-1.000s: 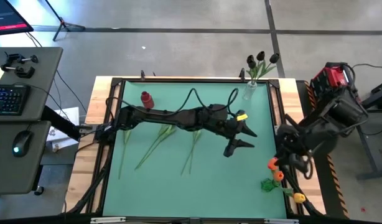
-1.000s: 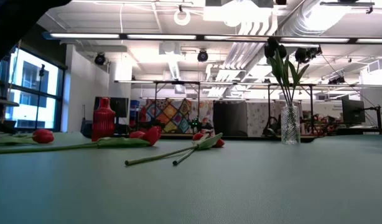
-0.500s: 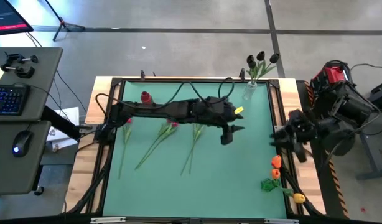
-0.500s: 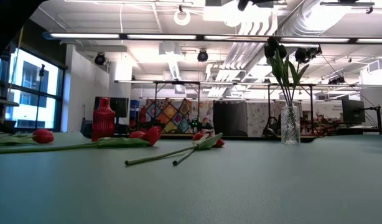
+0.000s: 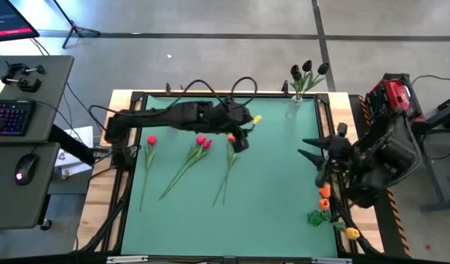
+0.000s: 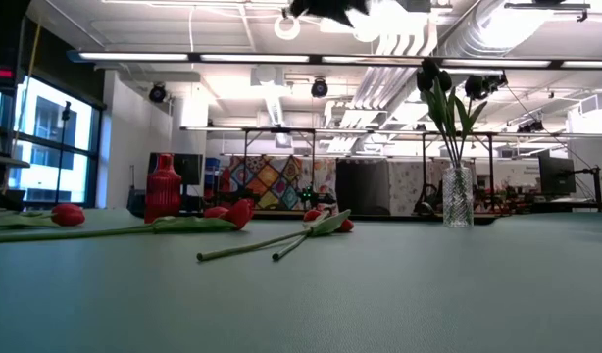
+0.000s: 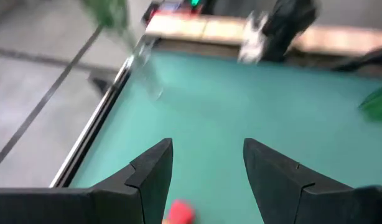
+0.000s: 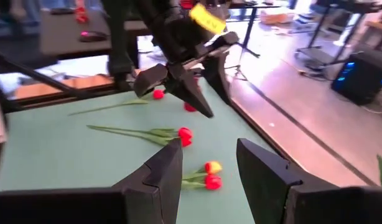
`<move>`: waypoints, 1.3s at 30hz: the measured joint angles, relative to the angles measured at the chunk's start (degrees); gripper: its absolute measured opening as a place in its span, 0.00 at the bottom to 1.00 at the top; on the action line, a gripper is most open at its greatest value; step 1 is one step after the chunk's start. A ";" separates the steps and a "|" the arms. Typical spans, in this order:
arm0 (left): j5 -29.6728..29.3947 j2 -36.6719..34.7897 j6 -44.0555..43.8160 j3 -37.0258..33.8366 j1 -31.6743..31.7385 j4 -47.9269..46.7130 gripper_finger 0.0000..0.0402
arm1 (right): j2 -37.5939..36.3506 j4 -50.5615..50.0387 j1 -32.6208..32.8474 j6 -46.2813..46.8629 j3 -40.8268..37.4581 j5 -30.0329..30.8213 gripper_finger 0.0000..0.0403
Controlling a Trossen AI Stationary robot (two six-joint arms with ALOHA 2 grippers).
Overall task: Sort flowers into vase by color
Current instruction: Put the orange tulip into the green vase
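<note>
Several red tulips (image 5: 203, 142) lie flat on the green mat (image 5: 269, 205), their stems running toward the near left. They also show in the low view (image 6: 232, 213). A clear vase (image 5: 294, 107) with dark tulips (image 5: 306, 69) stands at the far right. A red vase (image 6: 164, 186) stands at the far left; in the high view my left arm covers it. Orange tulips (image 5: 325, 196) lie by the mat's right edge. My left gripper (image 5: 240, 139) hangs open above the red heads, holding nothing. My right gripper (image 5: 303, 147) is open over the right edge and points left.
A yellow flower head (image 5: 352, 233) and green leaves (image 5: 315, 217) lie at the near right corner. A dark frame (image 5: 130, 161) borders the mat. A desk with a keyboard (image 5: 12, 117) stands to the left of the table. The mat's near half is mostly bare.
My left gripper has drawn back from the mat's middle right toward the far left. It has tipped up from pointing down. My right gripper has rolled and swung at the right edge, and now points left over the mat. The flowers have stayed in place.
</note>
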 joint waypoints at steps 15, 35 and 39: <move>-1.11 -32.35 -10.45 -55.43 -1.29 26.69 0.46 | 12.16 0.10 -11.95 2.31 0.00 -3.44 0.35; -14.96 -32.25 -16.36 -76.14 -18.82 60.07 0.46 | 27.83 37.05 -21.79 -53.01 0.00 -31.35 0.35; -18.19 -29.46 -16.72 -76.11 -21.02 65.09 0.46 | 27.11 34.17 -26.99 -51.79 0.00 -30.33 0.35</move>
